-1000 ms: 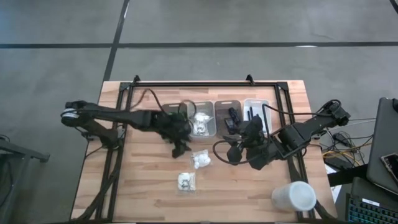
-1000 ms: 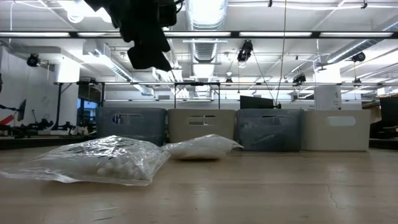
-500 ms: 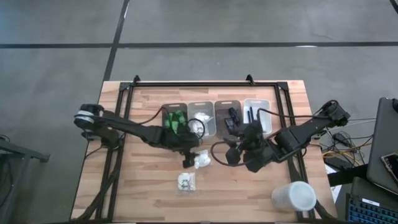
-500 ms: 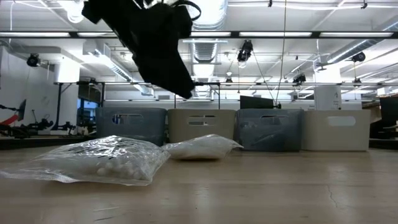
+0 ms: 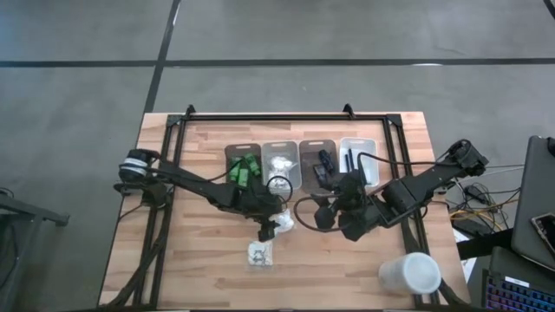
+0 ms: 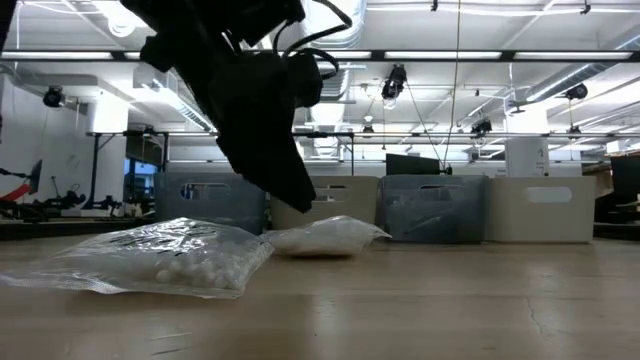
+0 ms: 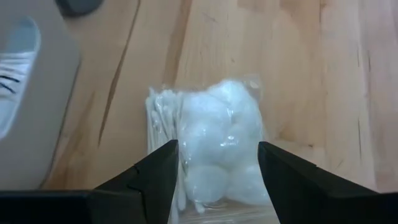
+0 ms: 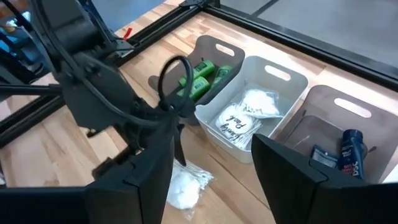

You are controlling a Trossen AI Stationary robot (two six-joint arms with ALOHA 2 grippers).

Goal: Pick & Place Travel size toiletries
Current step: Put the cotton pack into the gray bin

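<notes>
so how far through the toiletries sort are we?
Done: green bottles sit in the leftmost bin, a puff packet in the next bin, dark items in the third. In hand: the left gripper, open, is over a puff packet on the table, not yet gripping. Left: that packet and a second one. The right gripper waits open near the bins.

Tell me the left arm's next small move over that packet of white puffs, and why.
Probably lower straight down and close. The left gripper hangs open above the packet of white puffs, its fingers either side of the packet, which lies flat on the wooden table. It does not yet grip it. The right gripper waits, open, near the bins.
</notes>
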